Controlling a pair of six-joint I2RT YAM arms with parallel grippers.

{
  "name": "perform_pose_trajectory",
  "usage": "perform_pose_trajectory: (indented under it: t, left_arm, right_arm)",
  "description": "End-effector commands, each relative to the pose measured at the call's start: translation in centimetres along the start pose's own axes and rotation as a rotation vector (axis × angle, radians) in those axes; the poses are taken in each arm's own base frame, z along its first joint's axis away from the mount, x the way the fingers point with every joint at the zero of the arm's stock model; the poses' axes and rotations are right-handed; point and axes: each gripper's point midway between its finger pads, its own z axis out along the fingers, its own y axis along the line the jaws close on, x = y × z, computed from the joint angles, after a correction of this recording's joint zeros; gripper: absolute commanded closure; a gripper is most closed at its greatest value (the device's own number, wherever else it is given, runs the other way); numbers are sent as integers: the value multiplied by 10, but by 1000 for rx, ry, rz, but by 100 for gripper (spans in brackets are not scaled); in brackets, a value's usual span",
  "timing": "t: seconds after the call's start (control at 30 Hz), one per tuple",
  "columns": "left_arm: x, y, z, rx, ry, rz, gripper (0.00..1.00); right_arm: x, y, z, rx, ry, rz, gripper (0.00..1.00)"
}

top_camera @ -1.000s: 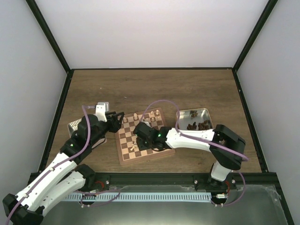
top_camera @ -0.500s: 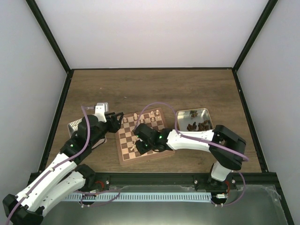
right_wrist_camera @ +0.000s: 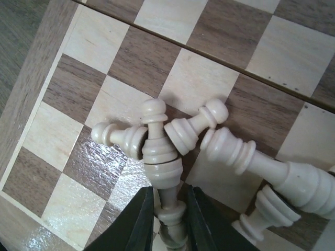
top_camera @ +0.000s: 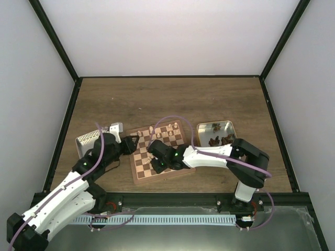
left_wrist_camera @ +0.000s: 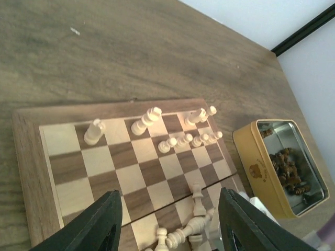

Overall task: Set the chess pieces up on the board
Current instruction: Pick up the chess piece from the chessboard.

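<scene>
Showing detail that the top view is hiding beneath the arm, the right wrist view is presenting the right gripper (right_wrist_camera: 170, 194) with its fingers pressing on both sides of a toppled cream piece (right_wrist_camera: 159, 157) among other fallen chessmen (right_wrist_camera: 235, 151) near the chessboard (right_wrist_camera: 39, 47) rim. The left wrist view is showing the left gripper (left_wrist_camera: 168, 194) spread and holding nothing over the board, cream chess pieces (left_wrist_camera: 180, 140) standing upright on the two rows along one edge, and a gold-walled tin (left_wrist_camera: 260, 162) of dark pieces (left_wrist_camera: 288, 167) lying just beside the board.
</scene>
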Motion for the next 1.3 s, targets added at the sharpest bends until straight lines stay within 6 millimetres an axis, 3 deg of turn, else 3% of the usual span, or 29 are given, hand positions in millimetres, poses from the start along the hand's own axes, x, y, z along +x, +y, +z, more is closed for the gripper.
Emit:
perform_pose_trajectory:
  t: [0.0, 0.1, 0.27, 0.63, 1.1, 1.27]
  left_arm:
    - [23, 3, 5, 23, 83, -85, 47]
    - [43, 3, 10, 51, 153, -125, 47]
    - [68, -5, 15, 145, 238, -170, 45]
    - [91, -12, 24, 212, 336, -179, 45]
    - [105, -9, 38, 204, 401, -185, 63]
    - [107, -8, 41, 201, 406, -187, 74]
  right_arm:
    - [14, -5, 11, 42, 39, -57, 86]
    - [12, -6, 10, 43, 14, -59, 96]
    - [0, 2, 0, -14, -68, -55, 99]
    - [-19, 16, -22, -114, -214, -19, 99]
    - [-28, 22, -37, -173, -295, 14, 99]
    - [-29, 22, -39, -178, -307, 21, 99]
